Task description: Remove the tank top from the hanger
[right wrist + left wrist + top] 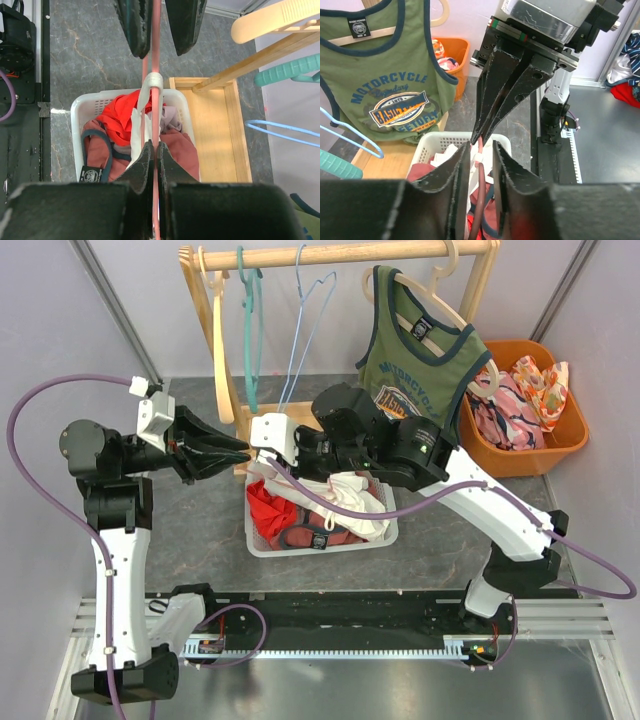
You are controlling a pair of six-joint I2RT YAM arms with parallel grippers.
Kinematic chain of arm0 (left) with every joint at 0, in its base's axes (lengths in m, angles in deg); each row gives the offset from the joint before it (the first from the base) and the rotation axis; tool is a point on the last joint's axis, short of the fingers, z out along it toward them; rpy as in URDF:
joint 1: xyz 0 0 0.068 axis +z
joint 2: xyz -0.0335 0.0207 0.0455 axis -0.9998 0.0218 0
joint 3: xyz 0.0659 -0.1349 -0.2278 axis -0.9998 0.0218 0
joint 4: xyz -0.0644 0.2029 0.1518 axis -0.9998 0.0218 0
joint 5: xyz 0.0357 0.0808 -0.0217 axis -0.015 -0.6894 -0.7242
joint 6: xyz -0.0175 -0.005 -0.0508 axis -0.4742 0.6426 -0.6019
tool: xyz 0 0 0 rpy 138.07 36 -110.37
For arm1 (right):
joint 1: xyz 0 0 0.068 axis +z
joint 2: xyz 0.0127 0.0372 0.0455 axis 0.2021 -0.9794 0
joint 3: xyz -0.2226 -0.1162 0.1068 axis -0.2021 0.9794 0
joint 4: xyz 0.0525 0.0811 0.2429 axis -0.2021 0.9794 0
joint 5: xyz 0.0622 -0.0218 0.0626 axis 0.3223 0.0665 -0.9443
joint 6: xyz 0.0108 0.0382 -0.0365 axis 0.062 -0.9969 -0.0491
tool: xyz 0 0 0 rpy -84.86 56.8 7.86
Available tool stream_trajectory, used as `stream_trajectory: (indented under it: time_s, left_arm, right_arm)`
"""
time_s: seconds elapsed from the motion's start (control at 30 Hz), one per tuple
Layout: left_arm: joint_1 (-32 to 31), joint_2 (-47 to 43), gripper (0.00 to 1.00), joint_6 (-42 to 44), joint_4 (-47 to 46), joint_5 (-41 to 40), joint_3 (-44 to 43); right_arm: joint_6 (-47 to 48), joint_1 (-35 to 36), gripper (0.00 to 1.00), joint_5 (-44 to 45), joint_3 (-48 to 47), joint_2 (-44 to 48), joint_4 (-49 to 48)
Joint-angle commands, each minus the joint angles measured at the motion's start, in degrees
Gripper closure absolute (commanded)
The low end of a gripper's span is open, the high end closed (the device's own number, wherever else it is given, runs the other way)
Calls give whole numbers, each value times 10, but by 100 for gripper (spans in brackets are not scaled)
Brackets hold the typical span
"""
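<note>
My right gripper (152, 147) is clamped on the thin wire of the pink hanger (156, 60), directly above the white basket (75, 107). My left gripper (481, 150) faces it tip to tip over the same basket. Its fingers stand a little apart on either side of that wire, and I see gaps, so it is not pinching.

The white tank top (135, 130), as I take it to be, hangs from this hanger. One strap (150, 85) loops over the wire between my two grippers, and the body droops into the basket on top of the red clothes (117, 115).

I judge it light, limp and thin. It will not hold a shape, and it will slide along smooth wire but bunch or snag if I pull across it. The best hold looks like the strap itself, right where it wraps the wire. There I could pinch cloth alone and draw it off toward the free end while my right keeps the hanger steady.

It looks plain white, with a narrow strap band, crumpled below. I cannot see any print or the second strap.

Beyond the basket, a green printed tank top (420, 360) hangs on the wooden rack (340, 254), and neither gripper touches it.
</note>
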Motion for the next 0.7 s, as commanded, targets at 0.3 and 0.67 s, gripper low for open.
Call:
stream_trajectory:
  time_s: [0.3,0.67]
  left_arm:
    - [1,-16,84,-50,-42,152,5]
    - [1,-7,98,-82,-91,147,-19]
  right_arm:
    - [8,3,100,18,28,54,-39]
    - [-6,2,75,102,122,101,-156]
